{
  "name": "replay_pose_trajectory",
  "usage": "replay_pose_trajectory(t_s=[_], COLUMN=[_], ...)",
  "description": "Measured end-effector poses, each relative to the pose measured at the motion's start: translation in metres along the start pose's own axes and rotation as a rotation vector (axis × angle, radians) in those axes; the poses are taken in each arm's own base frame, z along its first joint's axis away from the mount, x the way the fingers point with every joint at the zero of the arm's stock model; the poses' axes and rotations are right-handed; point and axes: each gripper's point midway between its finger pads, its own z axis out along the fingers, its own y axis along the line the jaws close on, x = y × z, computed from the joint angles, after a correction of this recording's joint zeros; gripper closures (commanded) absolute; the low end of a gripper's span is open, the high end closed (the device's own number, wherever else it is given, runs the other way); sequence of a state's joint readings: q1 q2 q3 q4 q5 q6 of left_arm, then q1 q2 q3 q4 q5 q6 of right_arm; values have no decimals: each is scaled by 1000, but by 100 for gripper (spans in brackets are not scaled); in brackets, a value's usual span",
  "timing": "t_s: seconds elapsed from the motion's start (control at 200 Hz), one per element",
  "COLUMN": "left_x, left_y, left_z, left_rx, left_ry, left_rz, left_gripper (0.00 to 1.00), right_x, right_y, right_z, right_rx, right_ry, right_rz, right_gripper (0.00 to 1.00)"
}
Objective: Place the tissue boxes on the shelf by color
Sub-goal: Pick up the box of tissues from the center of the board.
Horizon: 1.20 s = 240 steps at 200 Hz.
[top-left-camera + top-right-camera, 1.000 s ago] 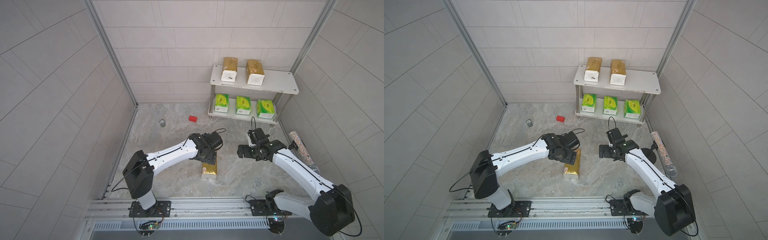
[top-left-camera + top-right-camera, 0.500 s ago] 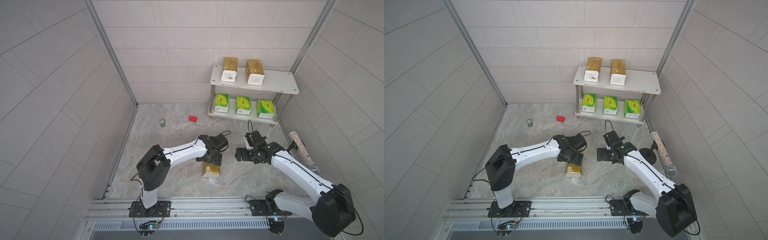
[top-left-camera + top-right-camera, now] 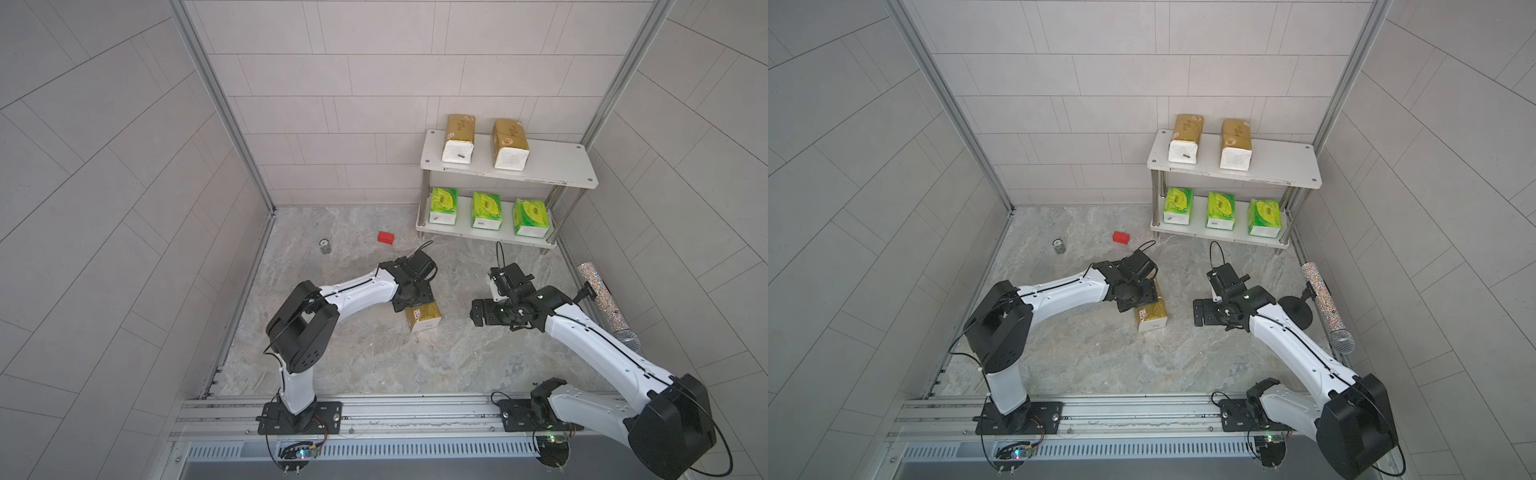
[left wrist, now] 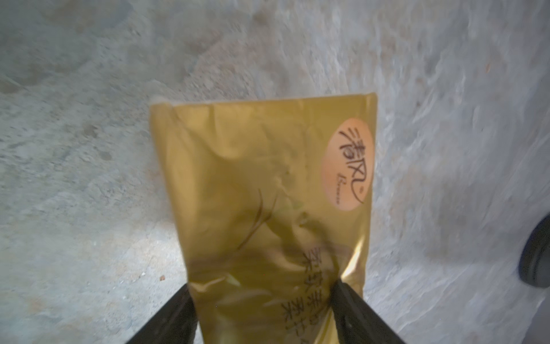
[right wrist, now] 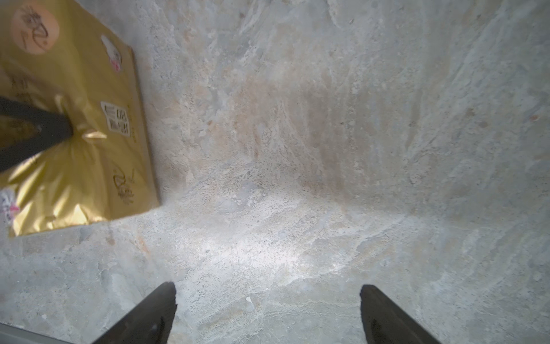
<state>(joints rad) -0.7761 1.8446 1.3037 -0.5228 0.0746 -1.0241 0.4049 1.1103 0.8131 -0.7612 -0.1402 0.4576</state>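
Right gripper (image 5: 268, 287): jaws wide, above marble floor (image 5: 327, 149).
Left gripper (image 4: 263, 286): clamped on loose gold pack (image 4: 262, 178), fingers (image 4: 172, 312) denting both long sides.
Loose gold pack: on floor between both grippers, well apart from shelf (image 3: 561, 168).
Shelf top board: two gold packs (image 3: 459, 137).
Shelf lower board: three green packs (image 3: 486, 210).

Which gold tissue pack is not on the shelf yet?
The gold pack on the floor, squeezed in the left tool; the other two packs sit on top of the shelf.
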Motion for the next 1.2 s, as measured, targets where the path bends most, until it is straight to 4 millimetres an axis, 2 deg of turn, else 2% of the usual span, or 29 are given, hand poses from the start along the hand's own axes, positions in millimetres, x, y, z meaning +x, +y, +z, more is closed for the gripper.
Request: replay_pose_trajectory(t_s=[0.15, 0.315, 0.415, 0.505, 0.61, 0.675, 0.79, 0.911, 1.016, 1.116, 1.201], left_x=[-12, -21, -27, -39, -56, -65, -71, -67, -58, -54, -53], left_y=[-4, -10, -10, -4, 16, 35, 67, 99, 126, 143, 148], left_z=[3, -8, -28, -55, -90, -109, -130, -138, -138, -139, -141], left_rx=[21, 24, 29, 36, 14, -38, -158, -253, -314, -351, -362], left_ry=[-22, -41, -51, -73, -130, -175, -224, -223, -195, -178, -172], left_rz=[-114, -132, -109, -90, -52, -15, 59, 105, 108, 106, 108], left_gripper=[23, 16, 14, 13, 12, 11, 10, 10, 10, 10, 10], right_x=[-3, -12, -18, -23, -28, -29, -32, -39, -44, -46, -46], right_y=[20, 46, 62, 75, 91, 101, 124, 142, 148, 149, 149], right_z=[-2, -5, -6, -1, 11, 19, 34, 48, 58, 65, 72], right_rx=[-73, -158, -202, -226, -240, -237, -232, -218, -206, -193, -182], right_ry=[-20, -74, -109, -128, -129, -127, -130, -144, -153, -158, -156], right_rz=[-53, -108, -143, -169, -199, -226, -278, -310, -313, -307, -306], right_gripper=[0, 0, 0, 0, 0, 0, 0, 0, 0, 0, 0])
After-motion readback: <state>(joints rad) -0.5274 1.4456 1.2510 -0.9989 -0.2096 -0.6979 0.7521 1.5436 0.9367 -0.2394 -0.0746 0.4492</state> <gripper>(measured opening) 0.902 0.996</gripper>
